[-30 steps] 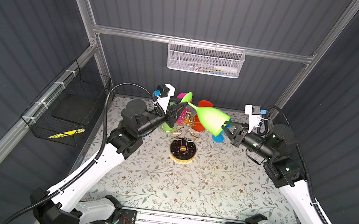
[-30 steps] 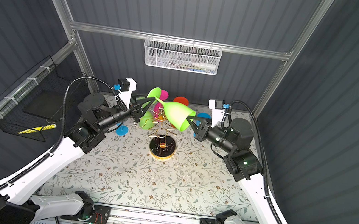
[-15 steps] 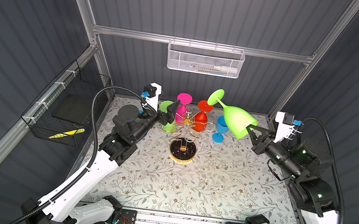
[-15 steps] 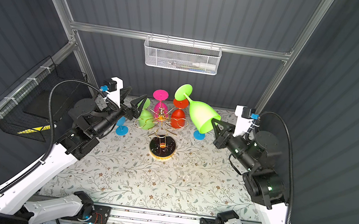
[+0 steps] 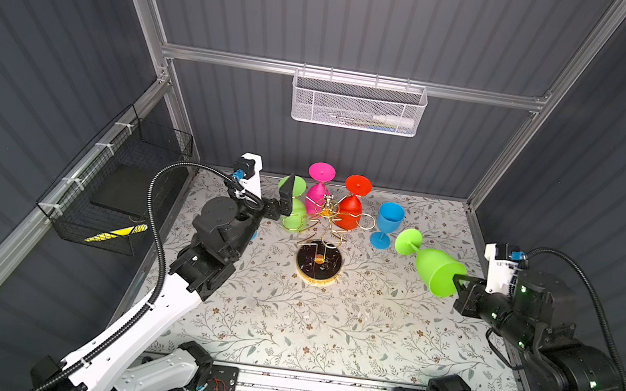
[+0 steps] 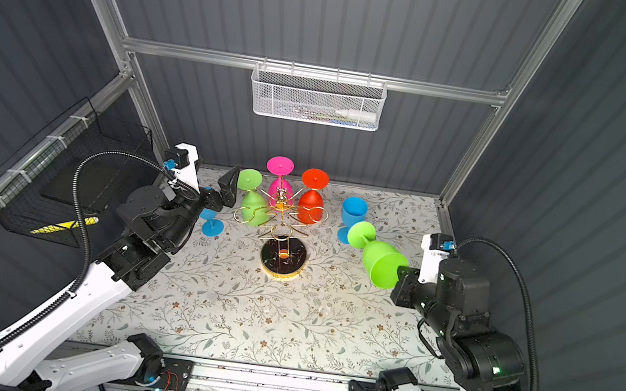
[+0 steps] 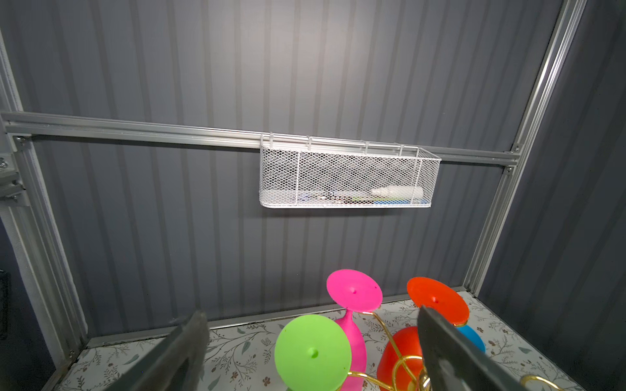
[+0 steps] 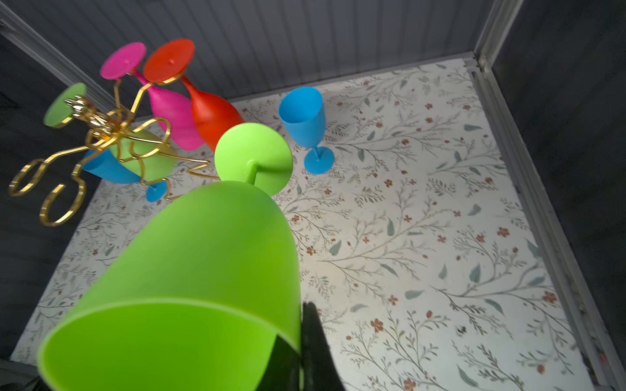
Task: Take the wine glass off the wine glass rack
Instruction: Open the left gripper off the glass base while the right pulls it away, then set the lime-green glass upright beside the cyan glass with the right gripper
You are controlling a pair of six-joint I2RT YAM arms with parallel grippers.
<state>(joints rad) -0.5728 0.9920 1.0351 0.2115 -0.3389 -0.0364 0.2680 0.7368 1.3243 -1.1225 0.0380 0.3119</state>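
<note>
The gold wine glass rack (image 5: 319, 262) (image 6: 284, 257) stands mid-table on its black round base. A green wine glass (image 5: 434, 269) (image 6: 381, 261) (image 8: 189, 270) hangs tilted in the air right of the rack, clear of it, foot toward the rack. My right gripper (image 5: 458, 279) (image 6: 401, 270) (image 8: 299, 345) is shut on its rim. Another green glass (image 5: 293, 216) (image 7: 311, 352), a pink one (image 5: 316, 193) and a red one (image 5: 350, 210) hang upside down on the rack. My left gripper (image 5: 284, 200) (image 6: 225, 192) (image 7: 311, 352) is open just left of the rack, holding nothing.
A blue glass (image 5: 387, 222) stands upright on the table between the rack and the held glass. Another blue glass (image 6: 210, 223) stands by the left arm. A white mesh basket (image 5: 359, 102) hangs on the back wall, a black wire basket (image 5: 122, 193) on the left wall.
My right gripper has carried the green glass away from the rack, to the right and downward. My left gripper has let go, opened wide and drawn back to the rack's left.
</note>
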